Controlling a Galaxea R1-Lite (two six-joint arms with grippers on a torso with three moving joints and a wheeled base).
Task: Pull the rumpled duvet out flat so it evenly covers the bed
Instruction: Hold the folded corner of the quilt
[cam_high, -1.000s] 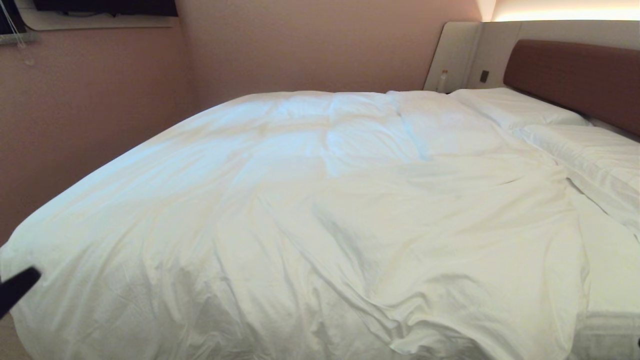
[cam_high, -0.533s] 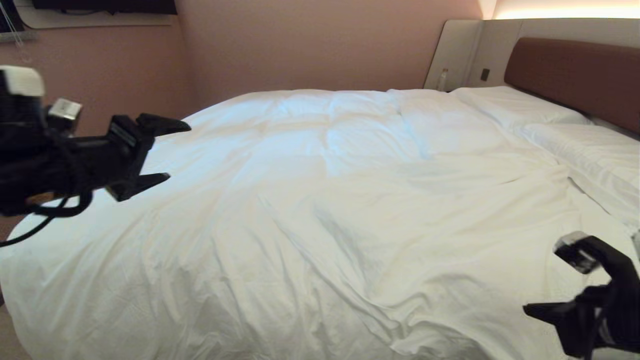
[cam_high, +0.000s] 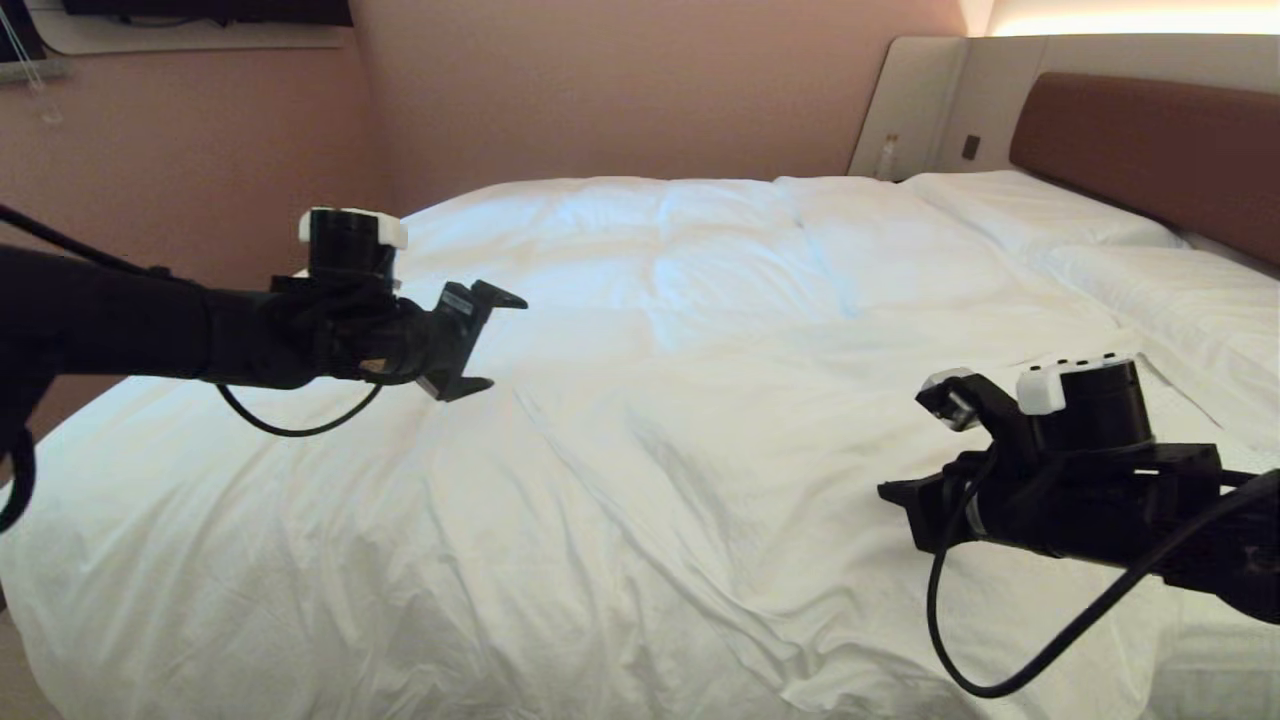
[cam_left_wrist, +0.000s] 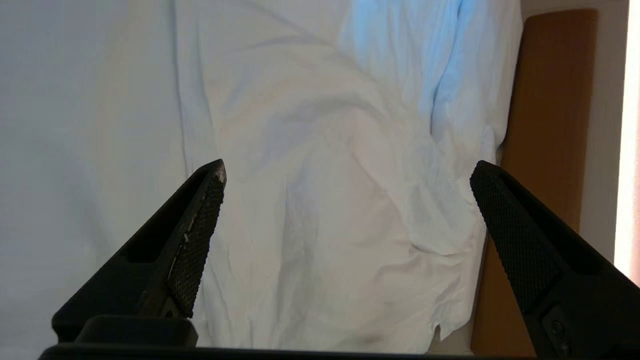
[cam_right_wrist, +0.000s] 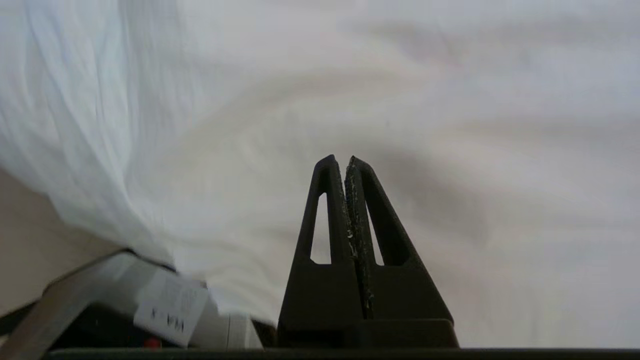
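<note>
The white duvet (cam_high: 700, 420) lies spread over the bed, creased, with long folds running toward its near edge. The bed's brown headboard (cam_high: 1150, 150) stands at the right. My left gripper (cam_high: 492, 340) hangs open above the duvet's left part, holding nothing. In the left wrist view its gripper (cam_left_wrist: 348, 172) frames wrinkled duvet (cam_left_wrist: 325, 200), with the headboard (cam_left_wrist: 545, 125) beyond. My right gripper (cam_high: 888, 492) hovers over the duvet's near right part. The right wrist view shows that gripper (cam_right_wrist: 340, 160) shut and empty, just above the duvet (cam_right_wrist: 450, 125).
Two white pillows (cam_high: 1020, 215) (cam_high: 1180, 300) lie along the headboard. A small bottle (cam_high: 886, 158) stands on the beige panel (cam_high: 915, 100) in the far corner. A pink wall (cam_high: 180, 170) runs close along the bed's left side.
Both arms have swung into the head view and out over the duvet, the left from the left edge, the right from the lower right corner. The duvet has not moved.
</note>
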